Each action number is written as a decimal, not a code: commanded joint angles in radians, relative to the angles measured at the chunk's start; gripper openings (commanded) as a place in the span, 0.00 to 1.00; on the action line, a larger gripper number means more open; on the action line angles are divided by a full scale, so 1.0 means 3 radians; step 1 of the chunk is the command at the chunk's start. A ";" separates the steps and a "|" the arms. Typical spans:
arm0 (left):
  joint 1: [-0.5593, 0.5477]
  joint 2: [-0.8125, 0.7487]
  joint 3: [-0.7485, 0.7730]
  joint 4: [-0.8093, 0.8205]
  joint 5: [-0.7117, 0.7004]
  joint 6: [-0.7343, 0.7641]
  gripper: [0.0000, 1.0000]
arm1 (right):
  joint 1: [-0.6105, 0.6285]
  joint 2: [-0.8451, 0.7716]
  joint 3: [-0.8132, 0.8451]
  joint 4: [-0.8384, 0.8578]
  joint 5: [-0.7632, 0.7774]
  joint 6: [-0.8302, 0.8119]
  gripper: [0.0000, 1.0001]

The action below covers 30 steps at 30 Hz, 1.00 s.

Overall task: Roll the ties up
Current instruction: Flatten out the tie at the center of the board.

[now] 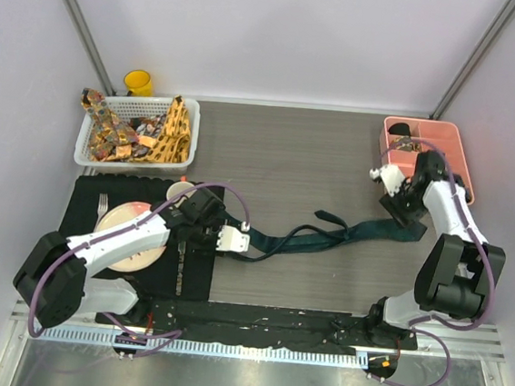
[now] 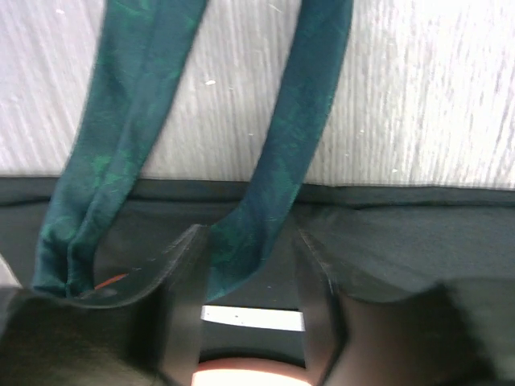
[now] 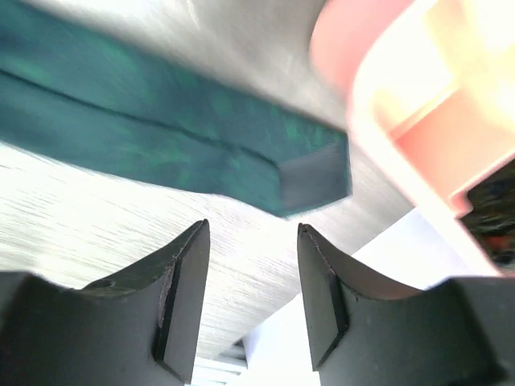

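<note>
Overhead, the teal tie [image 1: 326, 238] lies on the worktop, its long axis running roughly 9 to 3 o'clock, with the left claw [image 1: 235, 240] at one end and the right claw [image 1: 400, 211] at the other. From the left wrist, that claw [image 2: 249, 233] stands open, and a strip of tie [image 2: 282, 161] reaches in from 12 o'clock, unclamped. From the right wrist, that claw [image 3: 251, 229] gapes empty, and the tie's end [image 3: 314, 181] lies just ahead at 12 o'clock.
</note>
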 commanded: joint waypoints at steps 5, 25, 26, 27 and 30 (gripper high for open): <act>-0.0012 -0.0440 0.0096 0.0155 0.0130 -0.0238 0.71 | 0.0730 -0.0018 0.0686 -0.0655 -0.0737 0.0800 0.54; 0.0244 -0.0650 0.0306 0.0089 -0.0197 -0.0718 0.83 | 0.1984 0.1306 0.1126 -0.0077 -0.0533 0.1542 0.44; 0.0249 -0.0640 0.0311 0.0099 -0.0203 -0.0724 0.83 | 0.1984 0.1332 0.1136 -0.0077 -0.0487 0.1537 0.40; 0.0249 -0.0630 0.0311 0.0099 -0.0203 -0.0729 0.83 | 0.1984 0.1363 0.1167 -0.0071 -0.0461 0.1537 0.33; 0.0259 -0.0599 0.0326 0.0114 -0.0218 -0.0724 0.83 | 0.1984 0.1338 0.1188 -0.0077 -0.0308 0.1547 0.06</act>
